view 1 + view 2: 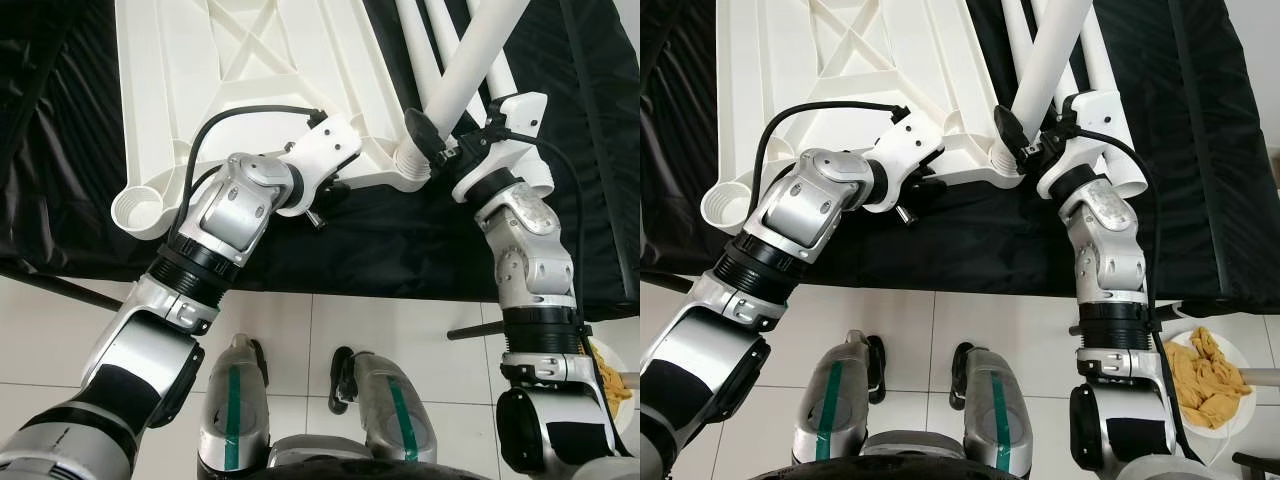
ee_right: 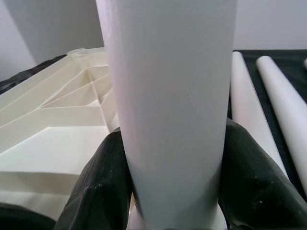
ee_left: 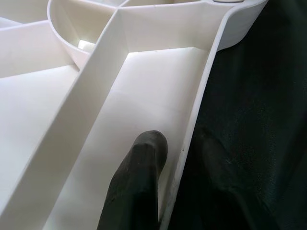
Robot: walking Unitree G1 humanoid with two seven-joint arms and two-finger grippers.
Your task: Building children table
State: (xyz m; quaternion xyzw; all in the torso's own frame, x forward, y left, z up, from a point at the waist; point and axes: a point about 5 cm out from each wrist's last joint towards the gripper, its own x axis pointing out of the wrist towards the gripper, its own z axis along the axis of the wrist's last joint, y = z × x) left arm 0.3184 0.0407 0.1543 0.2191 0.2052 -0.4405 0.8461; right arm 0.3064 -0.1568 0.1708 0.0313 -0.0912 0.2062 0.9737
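The right gripper (image 1: pixel 432 140) squeezes a white leg (image 1: pixel 470 70) over the corner socket (image 1: pixel 412 165) at 5 o'clock of the upside-down tabletop (image 1: pixel 200 70) — push straight down — while the left gripper (image 3: pixel 158 158) pinches its rim at 6 o'clock.

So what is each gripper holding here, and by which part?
The right gripper clamps a white table leg near its lower end, at the corner socket. The left gripper straddles the upturned tabletop's edge wall.
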